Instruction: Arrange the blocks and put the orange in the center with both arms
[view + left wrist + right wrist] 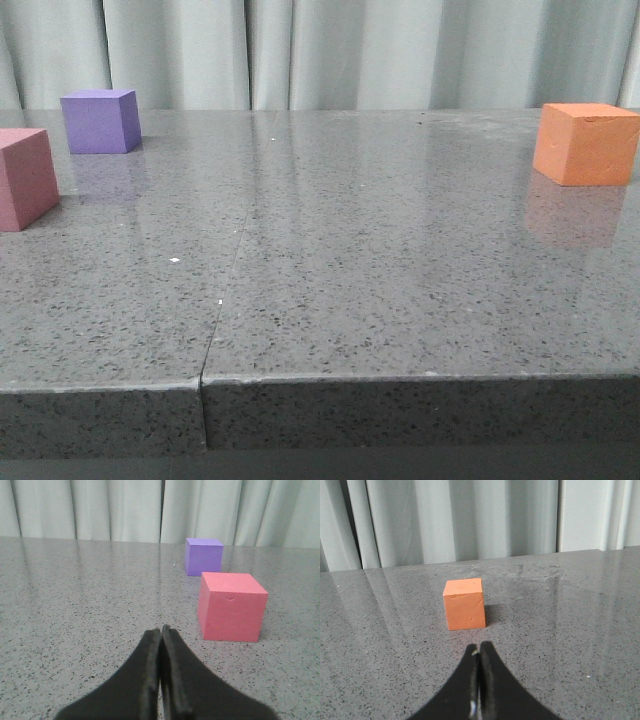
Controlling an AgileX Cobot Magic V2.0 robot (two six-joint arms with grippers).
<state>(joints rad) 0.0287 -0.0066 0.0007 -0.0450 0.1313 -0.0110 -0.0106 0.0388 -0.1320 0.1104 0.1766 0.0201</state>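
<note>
A grey speckled table [330,290] holds three cubes. The orange cube [585,143] sits far right of the purple cube [100,121]; the pink cube [25,177] lies near the purple one. The left gripper [161,630] and right gripper [479,647] both have fingers pressed together, holding nothing.

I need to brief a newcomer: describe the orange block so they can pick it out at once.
Start at the grey speckled table in front of the pale curtain. In the front view, go to its far right side, where one cube stands alone. That is the orange block, matte with slightly dented faces; the purple block and the pink block stand close together on the far left.
</note>
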